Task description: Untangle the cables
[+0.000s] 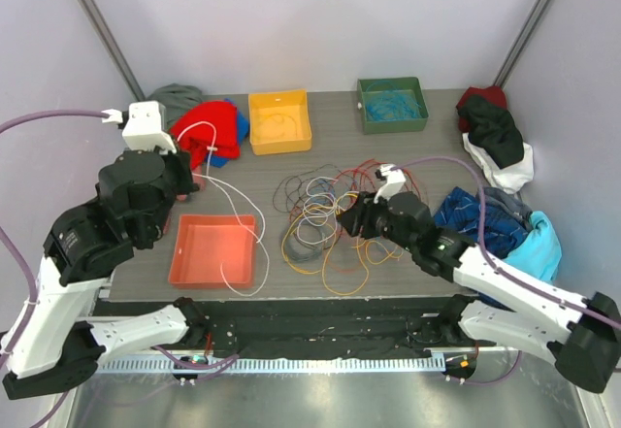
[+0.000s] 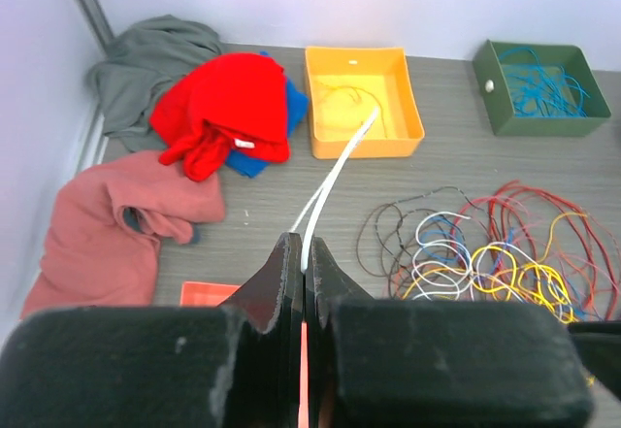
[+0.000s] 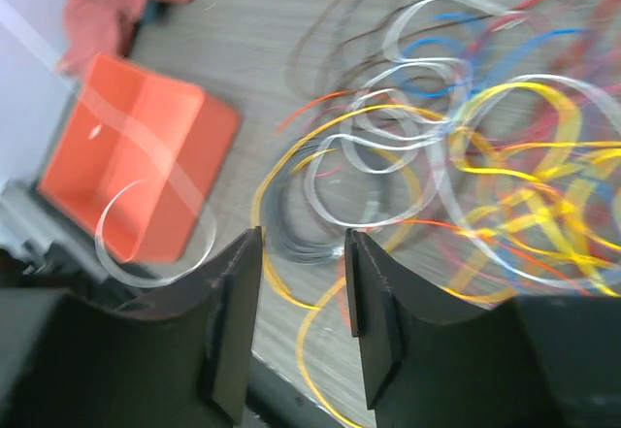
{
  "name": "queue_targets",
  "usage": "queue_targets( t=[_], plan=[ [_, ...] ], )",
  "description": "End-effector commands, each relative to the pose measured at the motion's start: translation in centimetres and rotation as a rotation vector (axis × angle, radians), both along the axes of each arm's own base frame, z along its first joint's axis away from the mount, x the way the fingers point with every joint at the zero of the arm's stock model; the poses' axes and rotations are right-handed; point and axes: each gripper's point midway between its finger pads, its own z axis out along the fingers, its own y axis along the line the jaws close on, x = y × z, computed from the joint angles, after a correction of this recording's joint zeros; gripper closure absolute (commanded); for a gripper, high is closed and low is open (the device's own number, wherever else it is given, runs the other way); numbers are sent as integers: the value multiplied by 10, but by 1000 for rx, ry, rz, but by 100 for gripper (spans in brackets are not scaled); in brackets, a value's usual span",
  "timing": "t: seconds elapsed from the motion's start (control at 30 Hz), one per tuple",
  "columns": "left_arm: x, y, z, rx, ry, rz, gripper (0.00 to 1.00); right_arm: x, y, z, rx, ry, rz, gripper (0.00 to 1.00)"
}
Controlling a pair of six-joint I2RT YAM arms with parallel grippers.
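A tangle of thin red, orange, yellow, blue, white, grey and black cables [image 1: 325,224] lies on the grey table at centre. It also shows in the left wrist view [image 2: 485,253] and, blurred, in the right wrist view [image 3: 466,156]. My left gripper [image 1: 187,181] is shut on a white cable [image 2: 335,171] and held above the table; the strand [image 1: 238,200] trails across the orange tray [image 1: 179,253]. My right gripper [image 1: 345,216] is open [image 3: 303,239], well above the tangle's middle, with nothing between the fingers.
A yellow bin [image 1: 279,145] and a green bin [image 1: 392,127] holding blue cable stand at the back. Red [image 1: 209,127] and grey [image 1: 175,96] garments lie back left, a pink one [image 2: 107,224] left. Black, white and blue garments [image 1: 495,156] lie on the right.
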Motion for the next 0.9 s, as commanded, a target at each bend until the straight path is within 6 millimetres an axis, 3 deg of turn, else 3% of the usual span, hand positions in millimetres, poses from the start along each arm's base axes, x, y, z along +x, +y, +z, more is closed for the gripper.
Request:
queue_targets(
  t=[0.0, 0.03, 0.1, 0.13, 0.27, 0.37, 0.53, 0.57, 0.87],
  plan=[
    [2, 9, 9, 41, -19, 41, 100, -18, 66, 11, 186, 15, 260, 52],
    [5, 7, 9, 56, -18, 41, 100, -29, 80, 10, 192, 21, 315, 50],
    [7, 9, 9, 75, -17, 58, 100, -34, 99, 16, 192, 2, 363, 49],
    [8, 9, 7, 90, -9, 66, 100, -44, 114, 4, 164, 24, 410, 48],
    [10, 13, -2, 121, 2, 92, 100, -53, 148, 0, 169, 15, 477, 47],
    [6, 21, -9, 154, 22, 120, 100, -54, 163, -7, 189, 42, 493, 48],
    [-4, 37, 2, 121, -8, 148, 100, -52, 180, -16, 201, 28, 527, 46],
    [-6, 40, 4, 110, -15, 149, 100, -50, 186, -26, 194, 41, 536, 46],
    [-2, 24, -10, 132, 37, 96, 100, -36, 219, -68, 193, 54, 554, 43]
  ],
)
